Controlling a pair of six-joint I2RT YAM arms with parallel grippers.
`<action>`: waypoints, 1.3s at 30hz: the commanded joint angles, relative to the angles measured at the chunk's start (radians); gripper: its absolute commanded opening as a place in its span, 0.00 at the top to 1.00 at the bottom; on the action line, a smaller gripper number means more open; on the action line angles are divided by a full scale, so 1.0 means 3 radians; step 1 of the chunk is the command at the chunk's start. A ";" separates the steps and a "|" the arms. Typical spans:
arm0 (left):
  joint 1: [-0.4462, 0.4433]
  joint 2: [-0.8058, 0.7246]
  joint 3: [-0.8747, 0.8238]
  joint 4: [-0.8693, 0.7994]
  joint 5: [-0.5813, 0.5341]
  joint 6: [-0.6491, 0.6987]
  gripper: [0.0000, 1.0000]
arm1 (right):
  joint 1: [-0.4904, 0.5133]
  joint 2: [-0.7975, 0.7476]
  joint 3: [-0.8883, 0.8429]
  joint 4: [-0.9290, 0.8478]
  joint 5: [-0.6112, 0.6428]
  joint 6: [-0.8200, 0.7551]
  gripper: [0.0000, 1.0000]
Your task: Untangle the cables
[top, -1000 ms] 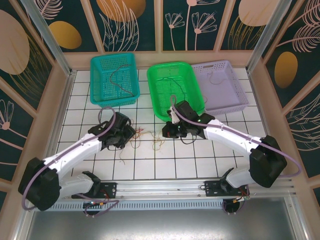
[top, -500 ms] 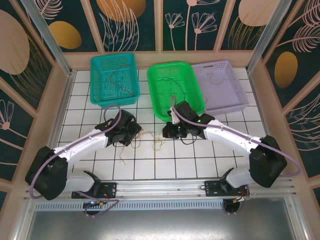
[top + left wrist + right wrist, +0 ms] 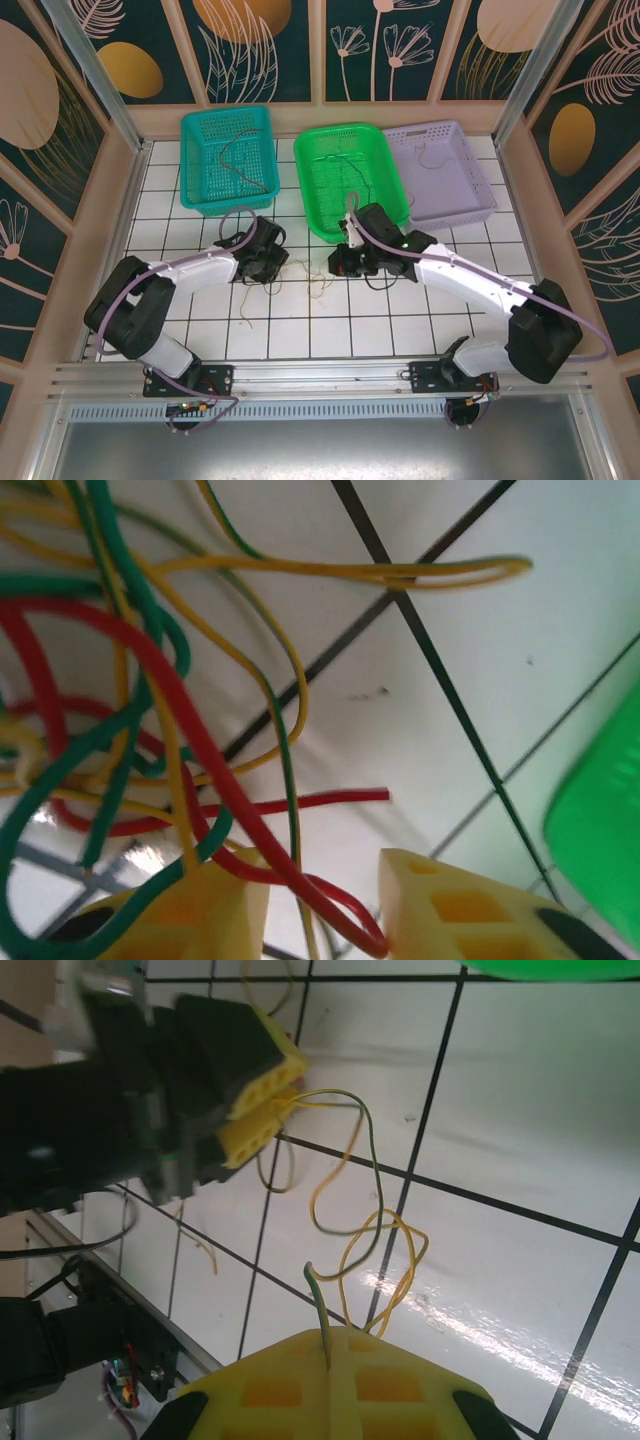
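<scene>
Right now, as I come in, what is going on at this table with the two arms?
Two robot arms are working on a tangle of thin cables that lies on the tiled table between them. The left end effector has its fingers apart, with a loop of the red cable passing between them. The right end effector is shut on a yellow-and-green striped cable, which runs on from the fingers towards the left end effector. The tangle is not yet pulled apart.
</scene>
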 commanded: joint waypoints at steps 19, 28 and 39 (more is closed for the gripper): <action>0.0357 -0.0260 -0.0558 -0.0401 -0.0823 0.0402 0.73 | -0.0726 -0.1327 0.0232 -0.0921 0.0666 -0.0063 1.00; 0.0449 -0.0342 -0.0639 -0.0536 -0.0983 0.0509 0.71 | -0.1024 -0.1604 0.0660 -0.1138 0.1185 -0.0152 1.00; 0.0591 -0.0367 -0.0713 -0.0538 -0.1059 0.0662 0.64 | -0.1078 -0.1641 0.1452 -0.1232 0.1750 -0.0392 1.00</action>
